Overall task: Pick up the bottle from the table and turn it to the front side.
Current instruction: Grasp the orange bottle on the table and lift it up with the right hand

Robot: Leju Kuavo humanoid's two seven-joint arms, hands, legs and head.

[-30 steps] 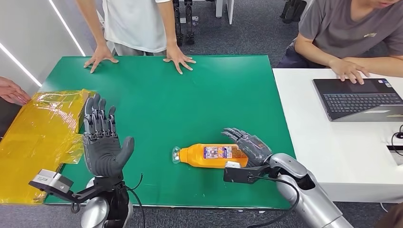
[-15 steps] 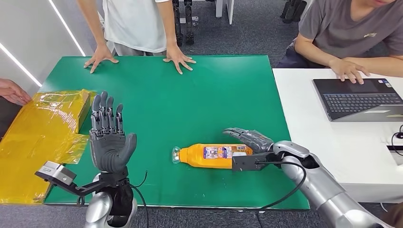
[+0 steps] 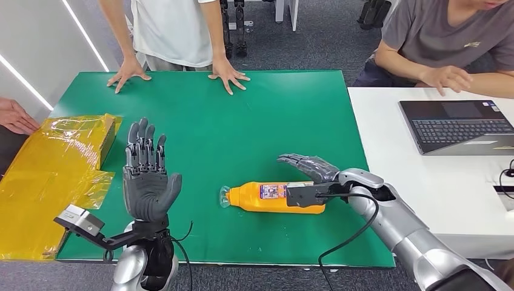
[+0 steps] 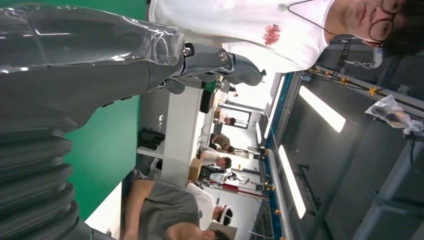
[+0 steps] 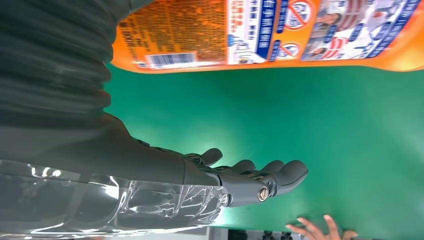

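Note:
An orange bottle (image 3: 267,198) with a clear cap lies on its side on the green table (image 3: 242,115), cap pointing left, printed label up. My right hand (image 3: 309,167) hovers just beyond its base end, on the far side, fingers spread and extended, not closed around it. In the right wrist view the bottle (image 5: 280,35) with its label lies beside the palm, and the right hand's fingers (image 5: 250,175) stretch out over bare green. My left hand (image 3: 145,173) stands upright and open near the front left of the table, holding nothing; the left wrist view shows its fingers (image 4: 220,62).
A yellow plastic-wrapped package (image 3: 54,163) lies at the table's left edge. A person leans both hands (image 3: 227,76) on the far edge. Another person's hand (image 3: 15,118) rests at the far left. A white desk with a laptop (image 3: 460,124) adjoins on the right.
My right hand has slid left and toward the far edge. My left hand has moved right and slightly forward, still upright and open. The seated person's hand lifted off the laptop.

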